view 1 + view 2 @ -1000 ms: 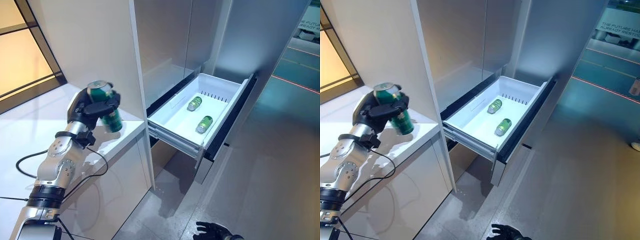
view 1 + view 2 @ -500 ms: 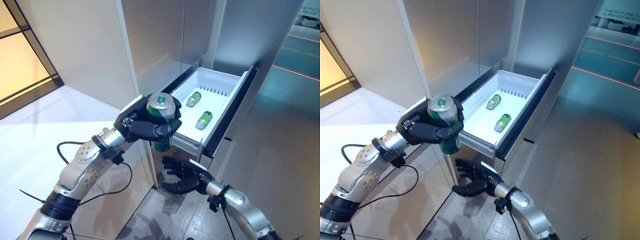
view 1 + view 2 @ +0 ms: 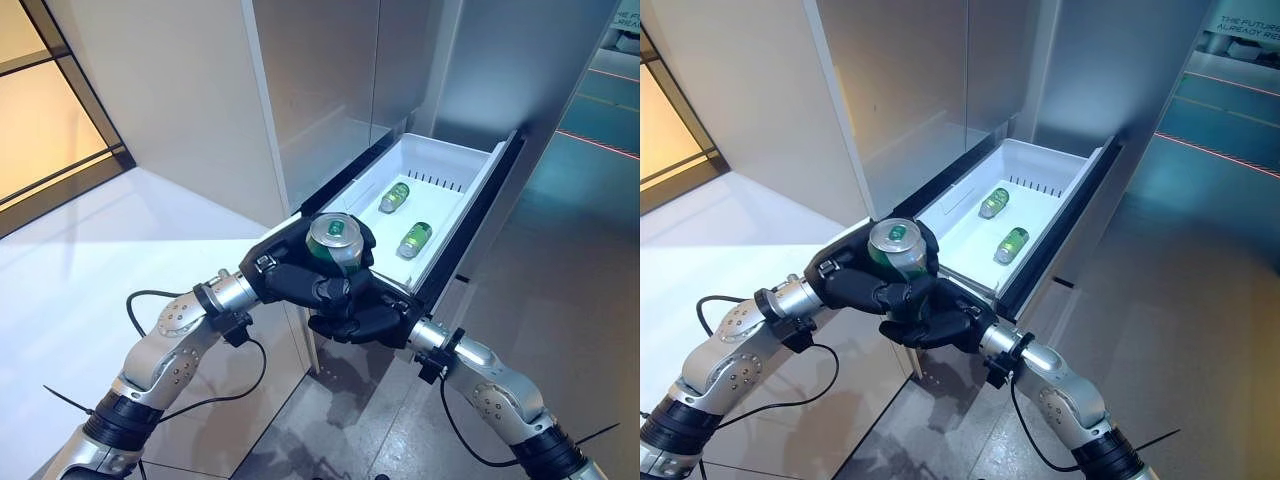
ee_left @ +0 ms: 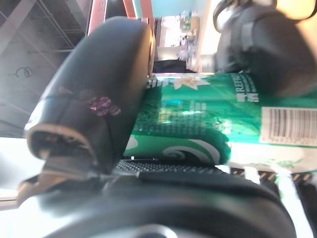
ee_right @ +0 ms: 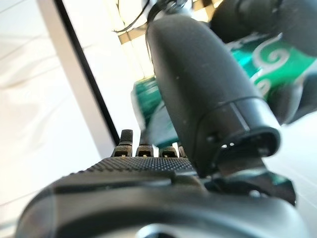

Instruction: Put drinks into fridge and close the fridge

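**Can held upright at the drawer's near corner, both hands on it**

The left hand (image 3: pixel 300 283) is curling its fingers (image 4: pixel 94 89) round the green can (image 3: pixel 335 243), gripping its side — the can is standing upright, long axis vertical, top facing up. The right hand (image 3: pixel 362 318) is cupping in just beneath and against the can; its fingers are by the can's lower part, but whether they are actually clasping it I cannot tell. So the can is sitting between the two hands, the left one carrying it.

From the can, the open fridge drawer (image 3: pixel 478 182) is lying just beyond, its near corner almost under the hands. Two more cans (image 3: pixel 394 197) (image 3: pixel 414 240) are lying on their sides farther back in the drawer — the stretch nearest the held can is looking free. The white worktop (image 3: pixel 110 240) is lying to the left of the can.
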You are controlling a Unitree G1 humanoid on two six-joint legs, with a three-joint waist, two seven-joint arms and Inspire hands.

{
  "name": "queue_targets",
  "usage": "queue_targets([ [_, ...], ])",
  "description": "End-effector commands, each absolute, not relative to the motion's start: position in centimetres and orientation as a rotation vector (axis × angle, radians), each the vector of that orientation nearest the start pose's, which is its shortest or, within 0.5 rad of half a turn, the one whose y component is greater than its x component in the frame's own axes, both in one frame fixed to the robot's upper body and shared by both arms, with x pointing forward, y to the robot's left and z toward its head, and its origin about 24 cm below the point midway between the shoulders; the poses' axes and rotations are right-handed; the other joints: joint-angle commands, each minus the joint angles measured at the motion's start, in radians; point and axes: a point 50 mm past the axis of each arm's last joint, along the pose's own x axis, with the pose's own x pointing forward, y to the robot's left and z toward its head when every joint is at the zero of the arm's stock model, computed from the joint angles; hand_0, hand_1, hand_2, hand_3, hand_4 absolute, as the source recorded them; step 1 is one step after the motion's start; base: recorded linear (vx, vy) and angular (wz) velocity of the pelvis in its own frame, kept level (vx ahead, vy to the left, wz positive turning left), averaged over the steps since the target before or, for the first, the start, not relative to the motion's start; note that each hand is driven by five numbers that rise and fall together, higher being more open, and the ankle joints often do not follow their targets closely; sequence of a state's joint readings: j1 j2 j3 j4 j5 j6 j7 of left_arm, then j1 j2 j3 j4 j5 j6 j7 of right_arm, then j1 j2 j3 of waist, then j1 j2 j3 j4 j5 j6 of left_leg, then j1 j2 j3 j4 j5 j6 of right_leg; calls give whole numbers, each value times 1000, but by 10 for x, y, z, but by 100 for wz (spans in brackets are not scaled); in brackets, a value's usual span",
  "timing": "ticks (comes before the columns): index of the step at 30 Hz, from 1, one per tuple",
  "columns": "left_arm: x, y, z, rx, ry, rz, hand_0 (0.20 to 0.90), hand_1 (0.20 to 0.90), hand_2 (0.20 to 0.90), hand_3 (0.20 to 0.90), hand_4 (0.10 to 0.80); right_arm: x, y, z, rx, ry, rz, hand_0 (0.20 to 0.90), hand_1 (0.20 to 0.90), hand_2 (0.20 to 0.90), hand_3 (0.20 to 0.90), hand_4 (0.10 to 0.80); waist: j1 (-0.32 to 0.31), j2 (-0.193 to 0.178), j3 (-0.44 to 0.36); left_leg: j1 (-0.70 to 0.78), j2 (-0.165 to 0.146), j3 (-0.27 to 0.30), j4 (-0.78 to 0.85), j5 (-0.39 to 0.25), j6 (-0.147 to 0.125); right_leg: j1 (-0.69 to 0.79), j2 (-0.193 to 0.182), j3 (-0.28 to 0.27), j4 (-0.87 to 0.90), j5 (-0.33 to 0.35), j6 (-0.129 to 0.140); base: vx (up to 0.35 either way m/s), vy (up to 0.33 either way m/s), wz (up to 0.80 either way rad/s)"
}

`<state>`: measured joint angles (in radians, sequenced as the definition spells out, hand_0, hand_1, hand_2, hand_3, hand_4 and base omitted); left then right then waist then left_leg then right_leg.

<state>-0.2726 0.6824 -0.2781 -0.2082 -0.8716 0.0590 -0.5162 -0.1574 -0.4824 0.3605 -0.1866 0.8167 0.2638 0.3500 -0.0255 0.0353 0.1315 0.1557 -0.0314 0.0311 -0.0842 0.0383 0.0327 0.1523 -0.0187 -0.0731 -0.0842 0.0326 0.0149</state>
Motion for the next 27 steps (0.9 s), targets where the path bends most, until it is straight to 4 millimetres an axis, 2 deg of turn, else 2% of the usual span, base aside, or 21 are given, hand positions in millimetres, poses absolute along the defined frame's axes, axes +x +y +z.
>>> queue_targets([
  [1, 263, 129, 212, -214, -515, -1053, 300, 300, 300, 200, 100, 243, -75, 160, 390, -178, 1106, 900, 900, 900, 900, 800, 17, -36, -63, 19, -34, -10, 17, -61, 10, -12, 18, 11, 60, -39, 26, 0, 0, 0],
  [10, 264, 119, 206, -251, -471, -1054, 300, 300, 300, 200, 100, 233, -58, 178, 389, -255, 1224, 900, 900, 900, 900, 800, 21, -40, -66, 17, -35, -10, 20, -60, 9, -11, 19, 7, 56, -37, 24, 4, -2, 0],
  [15, 262, 112, 204, -277, -459, -1087, 300, 300, 300, 200, 100, 232, -51, 177, 365, -214, 1253, 900, 900, 900, 900, 800, 22, -40, -64, 25, -34, -10, 18, -66, 8, -3, 21, 9, 54, -43, 24, 0, 0, 0],
  [16, 261, 111, 203, -292, -457, -1099, 300, 300, 300, 200, 100, 231, -48, 174, 373, -192, 1265, 399, 399, 399, 315, 215, 23, -40, -65, 25, -33, -10, 18, -65, 8, -3, 22, 9, 54, -43, 24, 0, 0, 0],
  [17, 260, 109, 203, -311, -455, -1109, 300, 300, 300, 200, 100, 230, -47, 173, 388, -176, 1272, 300, 300, 300, 200, 100, 22, -41, -64, 27, -33, -11, 18, -65, 8, 0, 22, 10, 53, -44, 24, 0, 0, 0],
  [27, 253, 98, 202, -376, -512, -1122, 300, 300, 300, 200, 100, 231, -41, 173, 531, -182, 1192, 300, 300, 300, 200, 100, 24, -43, -64, 27, -33, -10, 16, -64, 7, 4, 21, 5, 43, -38, 25, 0, 0, 0],
])
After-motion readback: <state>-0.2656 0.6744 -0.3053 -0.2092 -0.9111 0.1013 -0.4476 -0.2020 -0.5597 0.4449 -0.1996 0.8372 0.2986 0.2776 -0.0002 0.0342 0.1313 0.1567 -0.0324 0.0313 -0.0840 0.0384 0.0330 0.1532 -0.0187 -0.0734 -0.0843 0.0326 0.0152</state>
